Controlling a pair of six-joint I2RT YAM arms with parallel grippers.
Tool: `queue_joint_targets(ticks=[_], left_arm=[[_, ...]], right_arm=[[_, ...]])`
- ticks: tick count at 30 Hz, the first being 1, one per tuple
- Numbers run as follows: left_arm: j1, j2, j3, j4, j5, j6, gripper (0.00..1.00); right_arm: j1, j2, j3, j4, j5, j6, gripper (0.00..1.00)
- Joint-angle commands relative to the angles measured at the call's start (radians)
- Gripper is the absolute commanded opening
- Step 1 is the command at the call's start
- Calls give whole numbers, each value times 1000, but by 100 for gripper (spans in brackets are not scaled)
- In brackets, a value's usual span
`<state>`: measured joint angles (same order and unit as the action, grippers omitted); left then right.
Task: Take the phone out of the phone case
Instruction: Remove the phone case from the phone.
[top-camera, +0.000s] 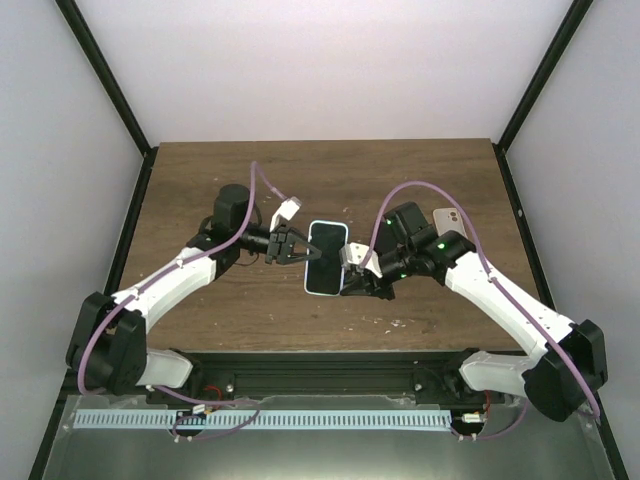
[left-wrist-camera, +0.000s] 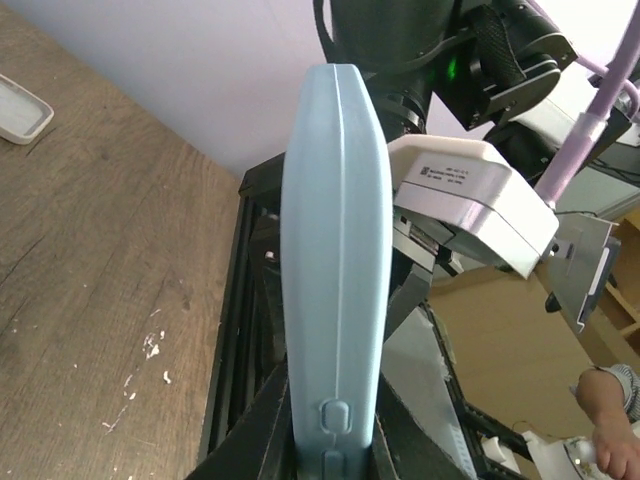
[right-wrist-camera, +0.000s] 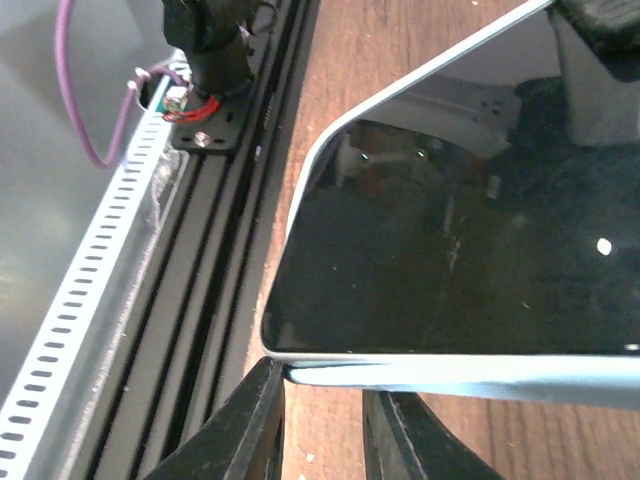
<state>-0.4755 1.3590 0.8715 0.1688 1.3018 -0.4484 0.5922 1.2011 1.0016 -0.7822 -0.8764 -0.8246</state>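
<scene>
phone (top-camera: 326, 250) in its blue phone case (left-wrist-camera: 335, 250) hangs over mid-table, screen up. we expect a soft rim and slick glass, so peel at a corner. left gripper (top-camera: 298, 247) pinches the case edge; right gripper (right-wrist-camera: 322, 388) straddles the lower corner, can't tell if it's clamped

Left gripper (top-camera: 300, 247) pinches the phone, right gripper (top-camera: 352, 285) straddles its edge.
</scene>
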Motion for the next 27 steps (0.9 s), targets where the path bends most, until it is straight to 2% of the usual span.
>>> queue_joint_targets(ticks=[1, 6, 10, 16, 21, 27], left_arm=[[-5, 9, 2, 88, 25, -78, 0], [-18, 21, -1, 111, 42, -100, 0], [-20, 29, -6, 125, 37, -113, 0], [-34, 38, -6, 123, 36, -108, 0], [-44, 41, -6, 120, 33, -103, 0], [-62, 53, -4, 113, 28, -98, 0]], right_arm=[[24, -8, 59, 126, 146, -51, 20], [-10, 5, 55, 276, 218, 74, 20], [-88, 7, 40, 414, 230, 250, 27], [-187, 65, 86, 444, 37, 468, 42], [-198, 125, 127, 437, -93, 550, 57], [-198, 139, 137, 506, -179, 670, 67]])
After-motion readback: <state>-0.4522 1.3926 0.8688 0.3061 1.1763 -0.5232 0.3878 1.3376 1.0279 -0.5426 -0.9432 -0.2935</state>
